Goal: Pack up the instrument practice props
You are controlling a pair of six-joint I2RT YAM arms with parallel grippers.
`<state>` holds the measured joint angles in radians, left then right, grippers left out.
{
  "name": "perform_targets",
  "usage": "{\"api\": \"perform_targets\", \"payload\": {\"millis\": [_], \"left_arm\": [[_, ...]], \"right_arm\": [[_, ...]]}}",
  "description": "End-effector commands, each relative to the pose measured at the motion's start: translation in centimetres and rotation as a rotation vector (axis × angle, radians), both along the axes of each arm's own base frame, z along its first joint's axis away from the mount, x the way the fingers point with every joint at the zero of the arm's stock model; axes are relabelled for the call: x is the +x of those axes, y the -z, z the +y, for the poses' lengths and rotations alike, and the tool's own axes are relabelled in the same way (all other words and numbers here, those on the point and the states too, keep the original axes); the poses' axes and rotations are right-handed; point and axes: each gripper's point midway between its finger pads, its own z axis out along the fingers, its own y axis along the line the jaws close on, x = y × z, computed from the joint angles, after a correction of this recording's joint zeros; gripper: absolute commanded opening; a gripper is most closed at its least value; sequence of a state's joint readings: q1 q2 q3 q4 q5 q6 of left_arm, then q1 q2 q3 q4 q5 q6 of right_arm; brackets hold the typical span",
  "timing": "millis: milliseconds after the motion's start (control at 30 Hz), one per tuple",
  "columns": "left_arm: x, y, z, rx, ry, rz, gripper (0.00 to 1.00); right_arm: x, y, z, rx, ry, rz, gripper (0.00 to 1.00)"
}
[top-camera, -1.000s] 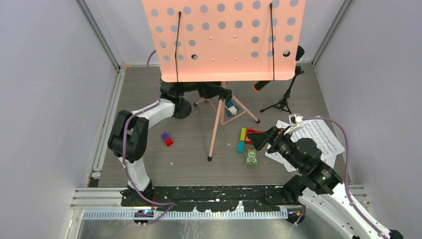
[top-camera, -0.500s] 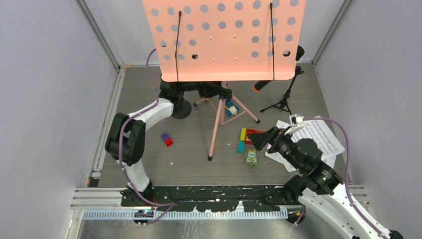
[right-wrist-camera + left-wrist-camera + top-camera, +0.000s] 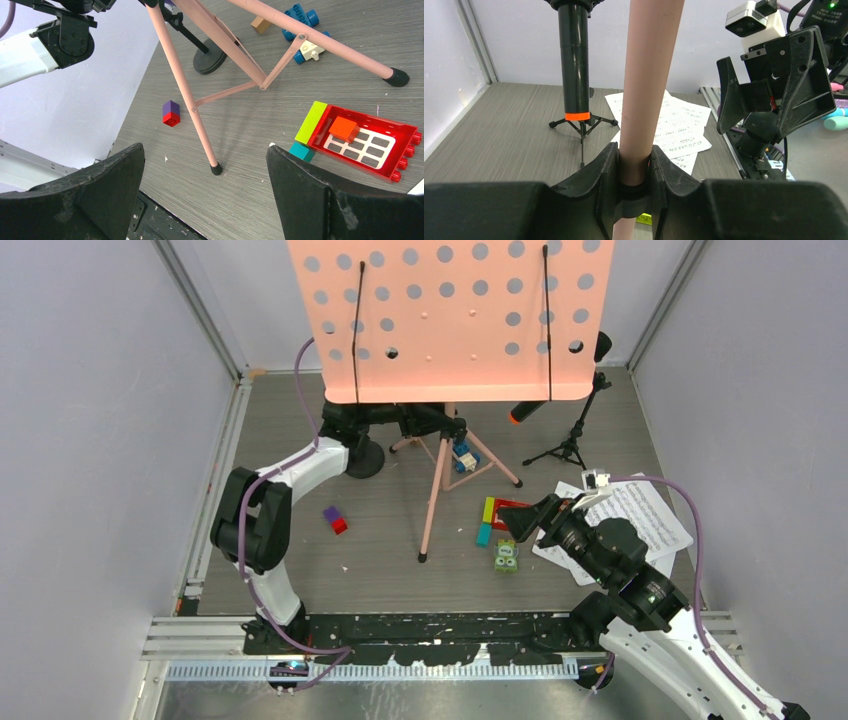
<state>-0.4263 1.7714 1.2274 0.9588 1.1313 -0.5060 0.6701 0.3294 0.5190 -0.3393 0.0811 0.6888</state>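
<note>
Top overhead, far; wrists low, close; all share stand (image 3: pixel 430 375).

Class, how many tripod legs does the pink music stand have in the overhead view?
3. One leg runs down the middle of the view, a second leg splays right, a third leg splays left. None appears hidden.

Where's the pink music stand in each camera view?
Top external: pink music stand, desk at top centre, legs below it.
Left wrist: its pole fills the centre, clamped in the left tool.
Right wrist: its legs cross the upper half.
Shared landmark: white note sheets, right of the stand in top and left-wrist views.
</note>
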Motion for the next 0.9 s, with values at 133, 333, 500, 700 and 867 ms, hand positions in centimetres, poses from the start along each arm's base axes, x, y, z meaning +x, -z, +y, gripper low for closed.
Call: {"api": "perform_targets", "payload": {"millis": [133, 333, 500, 700, 867], "left_arm": [[-0.2, -1.7, 0.2, -0.005, -0.013, -0.067, 0.23], [-0.1, -1.4, 0.3, 0.028, -0.036, -0.078, 0.31], [-0.1, -0.9, 0.1, 0.068, -0.046, -0.084, 0.24], [-0.1, -0.7, -0.1, 0.085, -0.053, -0.08, 0.0], [-0.4, -0.4, -0.5, 0.106, -0.056, -0.076, 0.0]], "right_arm": [[0.1, -1.6, -0.1, 0.035, 0.01, -0.028, 0.95], [0.1, -1.5, -0.1, 0.033, 0.013, -0.029, 0.95], [0.2, -1.5, -0.1, 0.033, 0.013, -0.029, 0.95], [0.3, -1.5, -0.3, 0.032, 0.025, -0.031, 0.95], [1.3, -2.3, -0.3, 0.074, 0.07, -0.039, 0.95]]}}
